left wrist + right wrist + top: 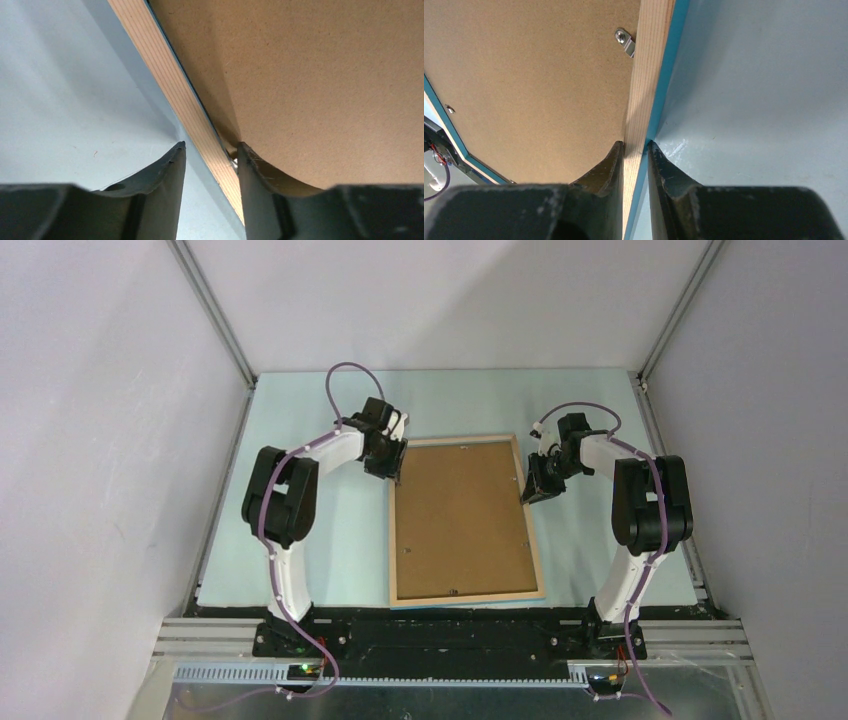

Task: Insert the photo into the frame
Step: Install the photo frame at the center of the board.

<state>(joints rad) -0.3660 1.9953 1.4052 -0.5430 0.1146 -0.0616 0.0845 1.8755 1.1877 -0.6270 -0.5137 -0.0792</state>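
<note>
"Between the two arms, on the pale blue desk (pixel 300 540), what lies there?"

"A large, thin rectangular picture frame (pixel 465 597), its pale bare-wood face turned up and bright blue showing along its outer edges. A plain brown backing board (pixel 460 520) fills the opening, and a small metal clip (pixel 625 41) sits on the board right against the right rail."

"Which way does it run?"

"Its long axis runs near to far, with the short sides facing the arm bases and the far wall. It is close to square with the desk, only slightly skewed."

"And the left end effector (pixel 390 472)?"

"It is at the far left corner, astride the left rail and partly open. The outer finger (pixel 167 170) stands over the desk with a strip of desk showing between it and the wood. The inner finger (pixel 252 170) touches where the board meets the rail. Nothing is clamped."

"The right end effector (pixel 528 492)?"

"It is on the far part of the right rail, closed on the picture frame. One finger presses the inner wood side and the other the blue outer edge."
</note>
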